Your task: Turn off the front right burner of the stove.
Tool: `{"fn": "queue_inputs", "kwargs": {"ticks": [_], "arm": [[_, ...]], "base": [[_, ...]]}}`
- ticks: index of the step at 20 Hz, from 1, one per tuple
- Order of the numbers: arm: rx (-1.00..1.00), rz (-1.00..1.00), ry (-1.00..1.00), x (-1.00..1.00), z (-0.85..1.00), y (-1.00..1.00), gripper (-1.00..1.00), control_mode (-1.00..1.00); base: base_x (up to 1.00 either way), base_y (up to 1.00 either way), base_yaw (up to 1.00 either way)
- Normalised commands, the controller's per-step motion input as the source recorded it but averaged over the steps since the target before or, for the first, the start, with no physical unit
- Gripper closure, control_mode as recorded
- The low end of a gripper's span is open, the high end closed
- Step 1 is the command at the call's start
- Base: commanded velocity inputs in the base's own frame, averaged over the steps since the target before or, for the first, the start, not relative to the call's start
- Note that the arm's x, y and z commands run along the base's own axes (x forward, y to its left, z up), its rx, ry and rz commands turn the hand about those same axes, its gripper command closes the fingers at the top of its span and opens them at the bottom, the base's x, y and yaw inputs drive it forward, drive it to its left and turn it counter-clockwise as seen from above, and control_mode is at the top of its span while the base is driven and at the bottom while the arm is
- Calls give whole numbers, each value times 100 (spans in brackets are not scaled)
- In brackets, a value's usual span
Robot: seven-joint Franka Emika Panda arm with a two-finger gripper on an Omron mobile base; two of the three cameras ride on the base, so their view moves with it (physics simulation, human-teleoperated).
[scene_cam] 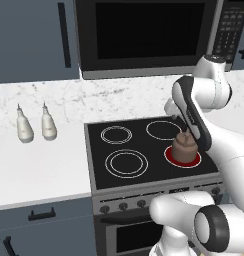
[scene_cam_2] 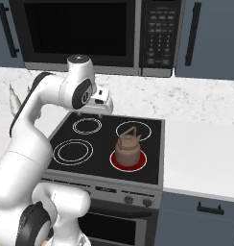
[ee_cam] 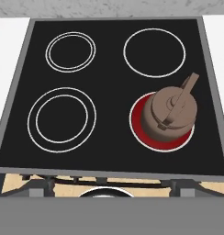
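Four heating zones mark the black glass top of the stove (ee_cam: 111, 27), and we see one of them lit: the front right burner (ee_cam: 140, 120) glows as a red disc, while the other three are plain white outlines. A brown kettle (ee_cam: 171, 112) sits on that red disc and covers most of it, so that in the hand view the glow shows mainly as a crescent along the kettle's left and lower sides. In the right base view the burner (scene_cam_2: 120, 165) lies at the near right of the cooktop, just behind the grey steel panel with its row of small dark knobs (scene_cam_2: 129, 199), and the kettle (scene_cam_2: 128, 146) stands upright on it with its handle raised.

We find the gripper (scene_cam_2: 100, 107) held high over the rear part of the cooktop, well apart from the knobs and touching nothing. Its jaws stand wide and hold nothing.

In the left base view the burner (scene_cam: 170, 156) sits just beside the arm. Two pale bottles (scene_cam: 24, 127) stand on the white counter (scene_cam: 39, 170) to the left of the stove, and a black microwave (scene_cam: 144, 30) hangs above it.
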Motion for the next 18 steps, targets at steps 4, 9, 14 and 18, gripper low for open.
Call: {"fn": "queue_inputs", "kwargs": {"ticks": [4, 9, 14, 18], "arm": [[0, 0, 0, 0, 0, 0, -100, -100], [0, 0, 0, 0, 0, -2, -100, 100], [0, 0, 0, 0, 0, 0, -100, 100], [0, 0, 0, 0, 0, 0, -100, 100]], "base": [[0, 0, 0], [-1, -12, 0], [-1, -42, 0], [0, -44, 0]]}}
